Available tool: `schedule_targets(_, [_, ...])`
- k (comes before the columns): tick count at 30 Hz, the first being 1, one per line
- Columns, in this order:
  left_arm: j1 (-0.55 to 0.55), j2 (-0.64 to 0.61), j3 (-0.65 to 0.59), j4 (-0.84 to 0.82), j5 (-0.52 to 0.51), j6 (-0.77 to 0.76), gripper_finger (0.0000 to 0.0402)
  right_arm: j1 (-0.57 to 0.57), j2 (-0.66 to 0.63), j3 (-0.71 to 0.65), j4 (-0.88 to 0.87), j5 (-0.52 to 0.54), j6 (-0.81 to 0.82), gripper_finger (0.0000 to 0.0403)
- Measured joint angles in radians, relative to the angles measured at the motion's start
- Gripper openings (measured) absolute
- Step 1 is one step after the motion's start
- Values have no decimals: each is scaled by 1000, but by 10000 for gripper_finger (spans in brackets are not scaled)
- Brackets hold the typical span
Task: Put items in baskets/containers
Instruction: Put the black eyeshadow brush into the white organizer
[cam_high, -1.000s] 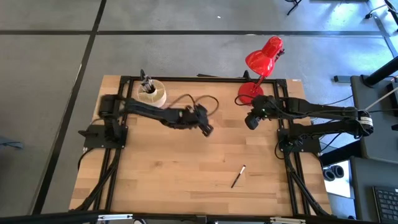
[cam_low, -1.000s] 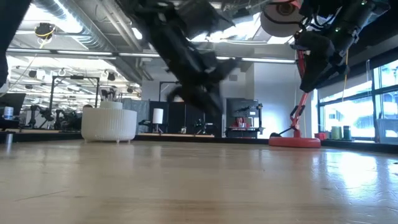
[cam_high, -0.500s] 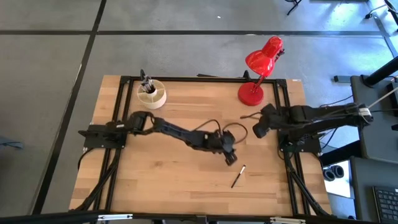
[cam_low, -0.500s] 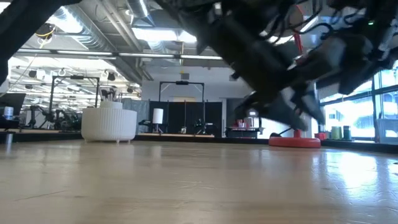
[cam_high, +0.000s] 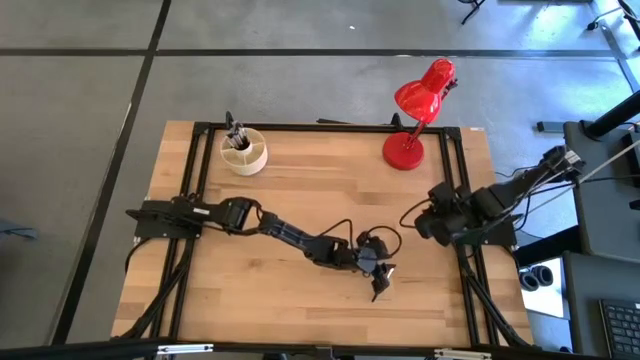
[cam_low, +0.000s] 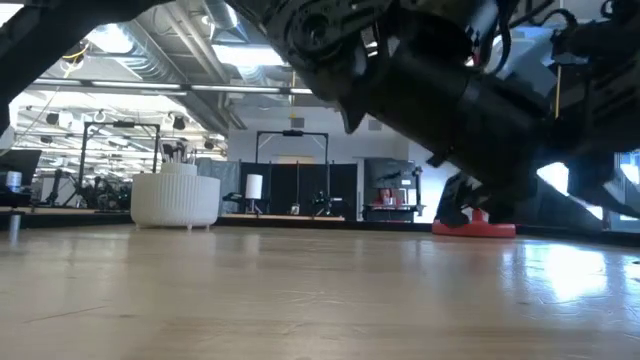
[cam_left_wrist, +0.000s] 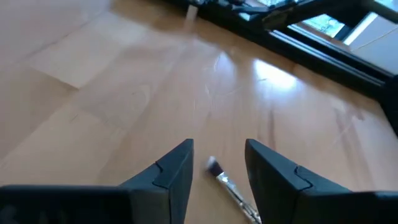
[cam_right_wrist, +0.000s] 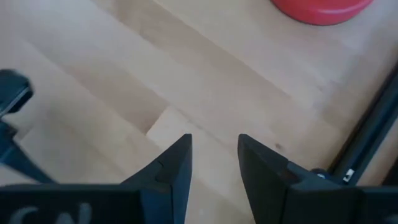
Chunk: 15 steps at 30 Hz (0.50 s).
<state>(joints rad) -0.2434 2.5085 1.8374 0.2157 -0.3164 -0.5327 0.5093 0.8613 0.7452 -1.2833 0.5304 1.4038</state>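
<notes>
Straddling lone brush (cam_left_wrist: 229, 185), left gripper (cam_left_wrist: 217, 163) jaws parted; right gripper (cam_right_wrist: 212, 155) parted near lamp (cam_high: 418, 112).

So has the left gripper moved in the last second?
Yes. In the high view the left gripper has travelled away from the white organiser, across the table, and is now over the lone brush, fingers open.

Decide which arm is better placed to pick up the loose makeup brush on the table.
Left. Its pincer is open directly over the makeup brush, which lies between its fingers; the right pincer waits off by the table's edge.
</notes>
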Motion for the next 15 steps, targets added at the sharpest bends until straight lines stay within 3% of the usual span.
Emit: schedule_targets(15, [-14, 57, 0, 29, 78, 85, 141, 55, 2, 0, 6, -9, 35, 129])
